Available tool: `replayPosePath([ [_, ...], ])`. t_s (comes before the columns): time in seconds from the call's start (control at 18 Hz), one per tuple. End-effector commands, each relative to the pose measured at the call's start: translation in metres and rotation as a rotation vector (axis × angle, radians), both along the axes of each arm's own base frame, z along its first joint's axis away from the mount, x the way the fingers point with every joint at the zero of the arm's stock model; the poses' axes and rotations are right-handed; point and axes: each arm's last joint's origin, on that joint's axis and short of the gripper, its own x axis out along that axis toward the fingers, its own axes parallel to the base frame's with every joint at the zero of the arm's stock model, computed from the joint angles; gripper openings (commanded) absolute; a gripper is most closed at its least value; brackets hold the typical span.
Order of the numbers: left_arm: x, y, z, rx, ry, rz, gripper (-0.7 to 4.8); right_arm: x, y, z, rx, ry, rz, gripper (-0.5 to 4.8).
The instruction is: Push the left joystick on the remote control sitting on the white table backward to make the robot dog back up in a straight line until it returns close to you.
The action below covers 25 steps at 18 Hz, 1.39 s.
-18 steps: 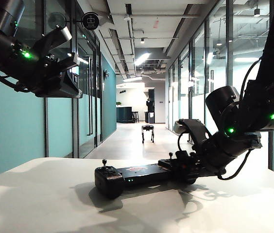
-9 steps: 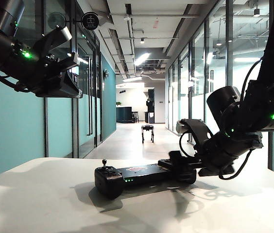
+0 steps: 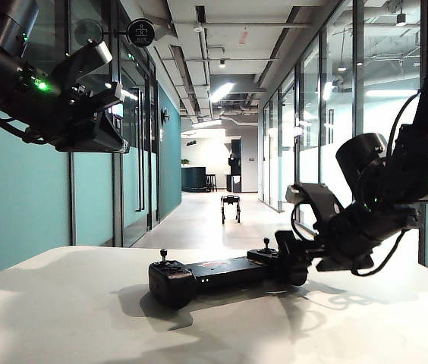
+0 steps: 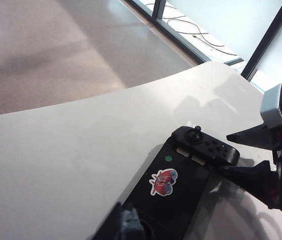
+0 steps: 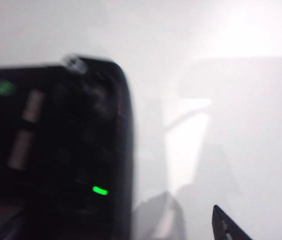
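Remote control [image 3: 221, 274] lies flat on the white table [image 3: 85, 318], long axis across the exterior view; black body, two bulbous ends, a reddish logo [image 4: 163, 181] on its middle, small green lights on the near face. Left joystick [image 3: 163, 255] stands upright on the left lobe, nothing touching it. The matching right stick [image 3: 266, 244] is upright on the far lobe.

Right gripper [image 3: 299, 262] sits low at the handset's right end, jaws spread wide and empty (its fingers flank that lobe; contact cannot be told). Its own wrist view is blurred: dark handset edge [image 5: 81, 150], one finger [image 5: 228, 227] over bare table.

Left gripper [image 3: 100, 133] hangs high above the table's left side, well apart from the handset; its jaws are shut.

Robot dog [image 3: 231, 206] stands far down the corridor, small and dark on four thin legs.

No containers on the table.
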Motion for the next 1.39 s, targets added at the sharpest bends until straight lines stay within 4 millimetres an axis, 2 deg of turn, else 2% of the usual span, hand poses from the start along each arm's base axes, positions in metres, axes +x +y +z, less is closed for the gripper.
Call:
replayPosePath([
  [0.06, 0.0009, -0.0005, 0.0047, -0.009, -0.028, -0.006, -0.06, 0.0014, 0.0017, 0.0051, 0.023, -0.030, 0.054, 4.79],
  [0.45, 0.0009, -0.0005, 0.0047, -0.010, -0.028, -0.005, -0.06, 0.0085, -0.0004, 0.0070, 0.066, -0.027, 0.106, 4.79],
  [1.06, 0.0009, -0.0005, 0.0048, -0.012, -0.026, -0.005, -0.06, 0.0063, -0.0008, -0.0008, 0.052, 0.026, 0.103, 4.79],
  [1.11, 0.0009, -0.0005, 0.0048, -0.012, -0.026, -0.004, -0.06, 0.0063, -0.0009, -0.0008, 0.052, 0.026, 0.102, 4.53],
  [1.22, 0.0009, -0.0005, 0.0048, -0.012, -0.026, -0.004, -0.06, 0.0062, -0.0004, -0.0009, 0.048, 0.025, 0.101, 4.47],
  [1.34, 0.0009, -0.0005, 0.0048, -0.012, -0.026, -0.004, -0.06, 0.0057, 0.0010, -0.0008, 0.041, 0.019, 0.111, 3.64],
  [1.39, 0.0009, -0.0005, 0.0048, -0.012, -0.026, -0.004, -0.06, 0.0056, 0.0014, -0.0008, 0.031, 0.012, 0.119, 3.58],
])
